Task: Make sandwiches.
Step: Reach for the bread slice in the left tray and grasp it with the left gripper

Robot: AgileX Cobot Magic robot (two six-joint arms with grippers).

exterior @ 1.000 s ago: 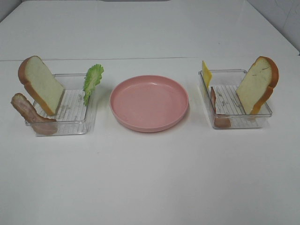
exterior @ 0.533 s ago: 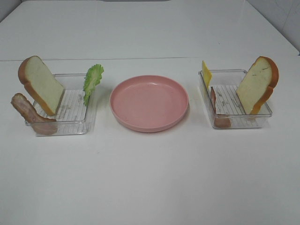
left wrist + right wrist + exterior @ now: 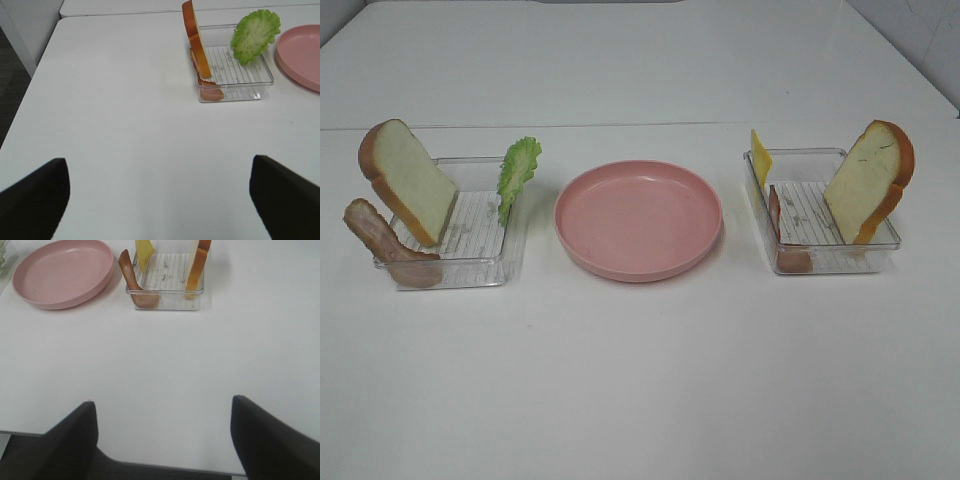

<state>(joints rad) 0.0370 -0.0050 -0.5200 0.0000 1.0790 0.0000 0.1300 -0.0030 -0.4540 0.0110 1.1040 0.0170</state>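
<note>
- Judging from the bare plate (image 3: pixel 638 220), the sandwich is not begun; the next move probably calls for laying a bread slice there first.
- Left gripper (image 3: pixel 159 165): fingers wide apart, empty, far from the plate.
- Left of the plate: tray (image 3: pixel 470 272) with bread slice (image 3: pixel 410 185), bacon strip (image 3: pixel 380 240) and lettuce (image 3: pixel 518 175).
- Right of the plate: other tray (image 3: pixel 840 265) with cheese (image 3: pixel 760 157), second bacon strip (image 3: pixel 777 212) and second bread slice (image 3: pixel 868 185).
- Right gripper (image 3: pixel 162 402): wide, empty, touching nothing.
</note>
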